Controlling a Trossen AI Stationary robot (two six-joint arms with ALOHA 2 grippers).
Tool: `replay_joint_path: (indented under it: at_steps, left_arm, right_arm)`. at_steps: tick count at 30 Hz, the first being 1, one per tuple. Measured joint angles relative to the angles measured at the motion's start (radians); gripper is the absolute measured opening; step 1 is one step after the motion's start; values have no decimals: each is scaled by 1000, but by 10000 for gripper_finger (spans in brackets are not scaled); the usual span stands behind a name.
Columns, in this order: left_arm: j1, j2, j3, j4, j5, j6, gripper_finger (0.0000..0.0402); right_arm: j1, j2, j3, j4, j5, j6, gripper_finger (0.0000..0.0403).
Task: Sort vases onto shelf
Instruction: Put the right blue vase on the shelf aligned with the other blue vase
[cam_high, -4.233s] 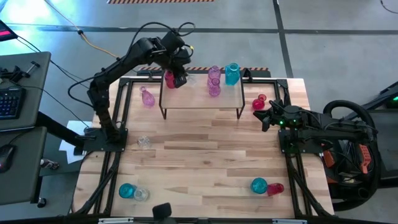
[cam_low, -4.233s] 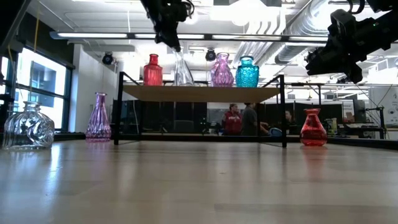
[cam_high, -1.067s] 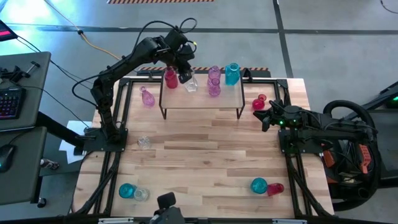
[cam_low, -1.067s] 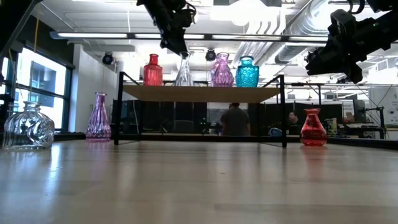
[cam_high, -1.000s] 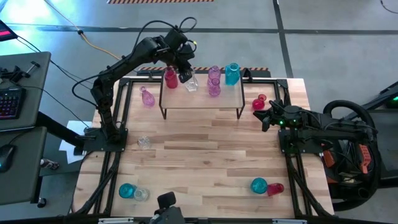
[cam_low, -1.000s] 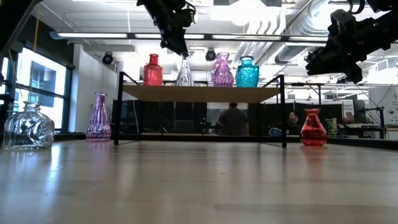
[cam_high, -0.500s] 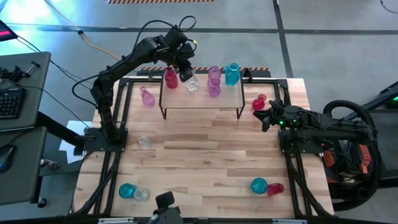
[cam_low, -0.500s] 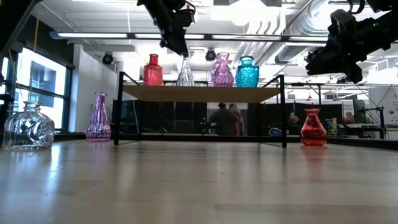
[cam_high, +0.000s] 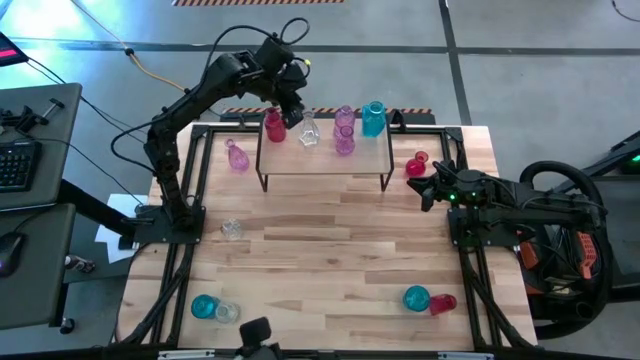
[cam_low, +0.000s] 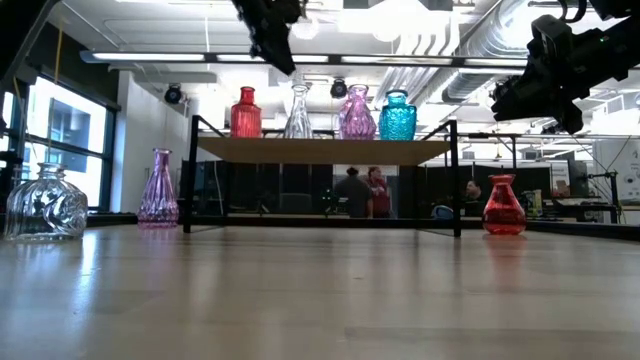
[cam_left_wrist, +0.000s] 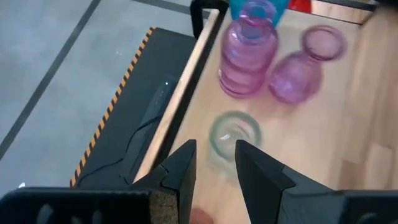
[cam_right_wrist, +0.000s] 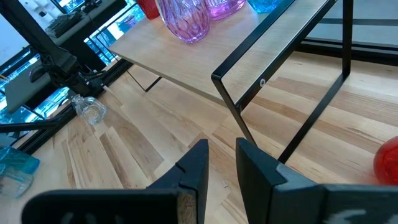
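On the shelf (cam_high: 325, 160) stand five vases (cam_high: 309, 131); seven more sit on the bench (cam_high: 330, 260). Left hand (cam_high: 289, 112) hovers above them, fingers parted, empty. Right hand (cam_high: 428, 190) waits narrowly apart, gripping nothing.

Vases (cam_low: 297, 112) glossy see-thru glass; shelf (cam_high: 325, 158) matt pale wood, thin blk metal legs.

Industrial lab: exposed ceiling ducts (cam_low: 520, 30)

Shelf (cam_high: 325, 160) of light wood on black legs, carrying five upright vases: red vase (cam_high: 273, 127), clear vase (cam_high: 309, 131), two pink-purple vases (cam_high: 344, 130), teal vase (cam_high: 373, 118). Other vases standing scattered on the desk (cam_high: 320, 250).
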Motion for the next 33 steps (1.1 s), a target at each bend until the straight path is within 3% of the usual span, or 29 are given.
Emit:
replay_joint_path:
  at_steps: [8, 17, 22, 33]
  left_arm:
    - [-49, -183, -99, -12, -20, -36, 104]
    - [-122, -595, -603, 314, -82, -159, 104]
    - [-146, -820, -845, 498, -30, -229, 104]
    - [-193, -1106, -1138, 644, 37, -370, 103]
  right_arm:
    - [0, 0, 0, 0, 0, 0, 62]
    - [0, 0, 0, 0, 0, 0, 62]
    - [0, 0, 0, 0, 0, 0, 62]
    - [0, 0, 0, 0, 0, 0, 62]
